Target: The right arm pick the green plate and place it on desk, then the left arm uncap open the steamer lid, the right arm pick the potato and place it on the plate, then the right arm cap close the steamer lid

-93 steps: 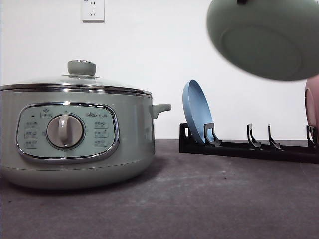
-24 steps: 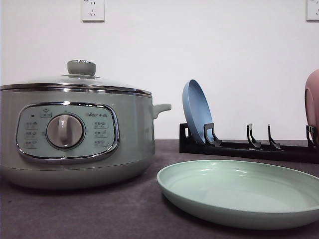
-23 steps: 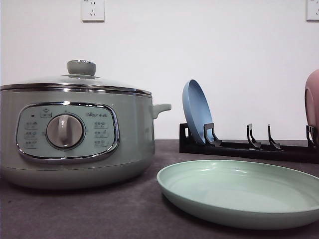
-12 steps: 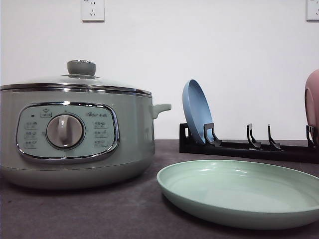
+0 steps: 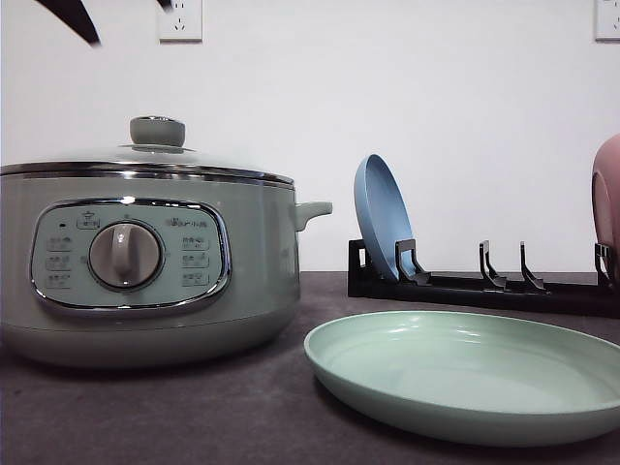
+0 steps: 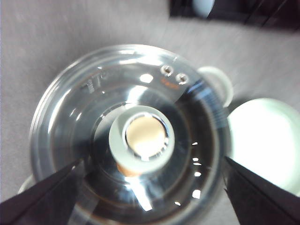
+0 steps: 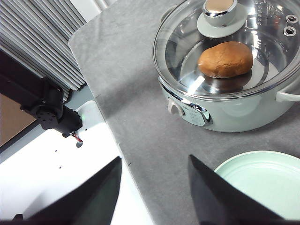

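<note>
Blue plate [image 5: 380,215]: standing on edge in rack.
Rack [image 5: 484,288]: black, lying behind.
Pink plate [image 5: 607,208]: standing at rack's far end.
Wall socket [image 5: 180,18]: showing on white wall.

both grippers [image 6: 150,197] [image 7: 154,187] hang with jaws spread.

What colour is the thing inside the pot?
Orange-brown: the potato, seen best through the glass lid in the right wrist view.

Small pale letters on the steamer's [image 5: 145,262] control panel [image 5: 131,256], upper right of the dial [image 5: 126,256], too blurry to read. Tiny signs on the buttons around the dial, also unreadable. Blurry orange lettering on the glass lid by the vent holes.
</note>
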